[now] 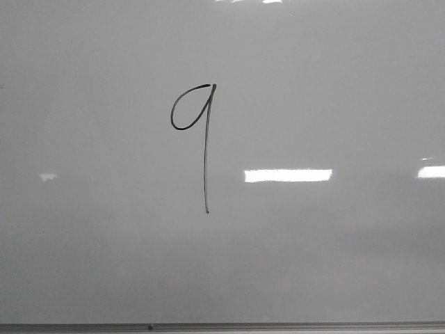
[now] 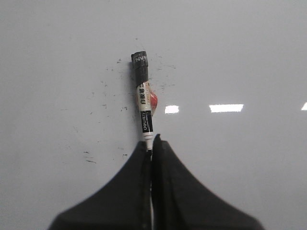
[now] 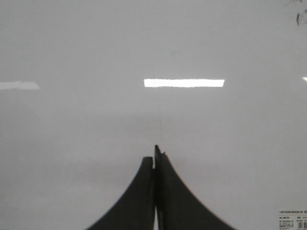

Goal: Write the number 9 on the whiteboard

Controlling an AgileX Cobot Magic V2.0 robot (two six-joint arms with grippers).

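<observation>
A: Whiteboard (image 1: 348,264), one item: glossy pale grey, filling the front view, thin grey frame edge at 6 o'clock. What do we log on it?

B: Number 9 (image 1: 205,139), black marker line, just left of centre. We note a small slanted loop at its 12 o'clock and a long, nearly straight tail running to 6 o'clock. Bright rectangles at 3 o'clock are light reflections, not ink.

A: Left gripper (image 2: 152,143)?

B: Shut on nothing near the marker (image 2: 144,108), fingers meeting in front of its lower end. The capped black end points to 12 o'clock, clear of any fresh line. We judge it is held to the board by a red magnet.

A: Right gripper (image 3: 155,152)?

B: Fingers pressed together, nothing between them. We take it as idle, kept off the digit.

A: Status?

B: Digit reads complete; we judge the writing done.
</observation>
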